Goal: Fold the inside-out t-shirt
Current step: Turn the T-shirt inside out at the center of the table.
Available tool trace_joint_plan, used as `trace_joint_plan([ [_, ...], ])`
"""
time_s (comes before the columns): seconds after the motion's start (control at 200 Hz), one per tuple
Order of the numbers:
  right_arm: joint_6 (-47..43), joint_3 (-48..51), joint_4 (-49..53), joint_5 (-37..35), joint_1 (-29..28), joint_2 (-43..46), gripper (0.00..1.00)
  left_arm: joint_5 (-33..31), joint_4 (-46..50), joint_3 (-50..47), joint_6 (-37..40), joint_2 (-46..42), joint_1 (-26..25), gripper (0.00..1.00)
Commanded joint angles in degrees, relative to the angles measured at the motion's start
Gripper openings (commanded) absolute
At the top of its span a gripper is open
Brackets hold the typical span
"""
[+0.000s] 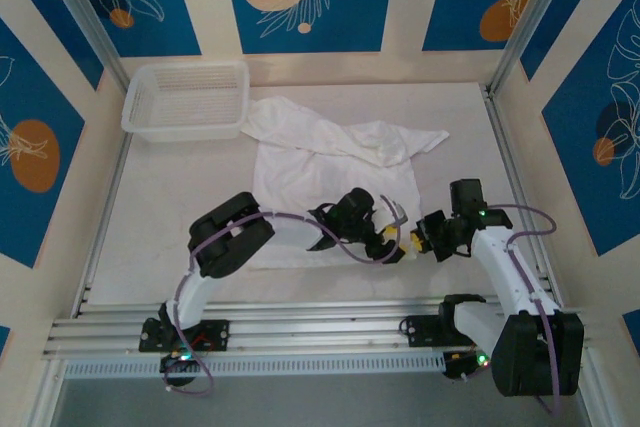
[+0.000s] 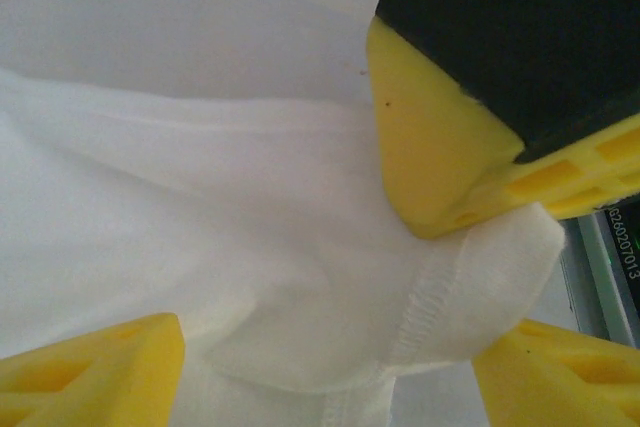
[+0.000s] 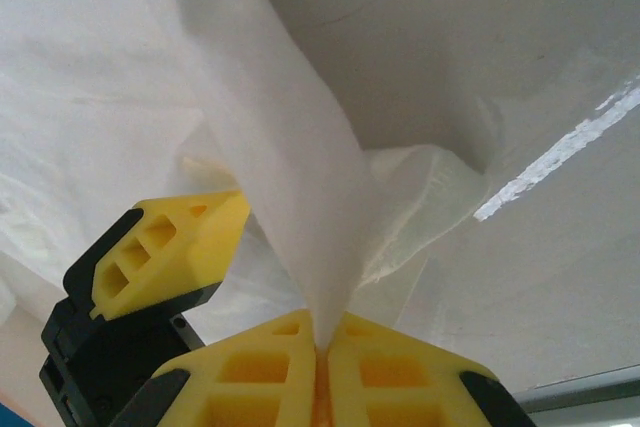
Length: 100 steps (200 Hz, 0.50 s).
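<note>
- First, close the left gripper (image 2: 330,367) on the hem just beside its partner's pinch; then lift both level, cloth taut.
- Left: jaws wide apart, straddling a stitched hem corner of the inside-out t-shirt (image 1: 300,172), clamping nothing yet.
- Middle: spread on the table (image 1: 170,237), far part rumpled, near-right corner raised.
- Right: right gripper (image 3: 320,347) jaws pressed together on a fabric peak.

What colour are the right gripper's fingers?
The right gripper's fingers are yellow; clearest in the right wrist view.

Stitched hem of the white t-shirt (image 2: 300,277) between the left pincer's (image 2: 330,347) wide-apart yellow fingers (image 2: 90,367), right pincer (image 2: 440,187) against it
</note>
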<state>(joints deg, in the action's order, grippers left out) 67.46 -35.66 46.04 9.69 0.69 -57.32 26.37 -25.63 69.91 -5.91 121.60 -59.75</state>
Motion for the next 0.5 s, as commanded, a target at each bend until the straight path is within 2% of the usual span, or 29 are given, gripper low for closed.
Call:
trace_joint_plan([
  [0.0,0.2,-1.9,2.0,1.3,0.5,0.3,0.11,-1.0,0.4,2.3,0.6,1.1,-0.6,0.76],
  [0.285,0.7,-2.5,3.0,1.1,2.1,0.6,0.11,-13.7,6.5,5.3,0.9,3.0,-0.6,0.73],
  [0.495,0.2,-2.5,3.5,2.2,4.8,1.8,0.11,-27.1,14.1,6.0,0.6,2.5,-0.5,0.69],
])
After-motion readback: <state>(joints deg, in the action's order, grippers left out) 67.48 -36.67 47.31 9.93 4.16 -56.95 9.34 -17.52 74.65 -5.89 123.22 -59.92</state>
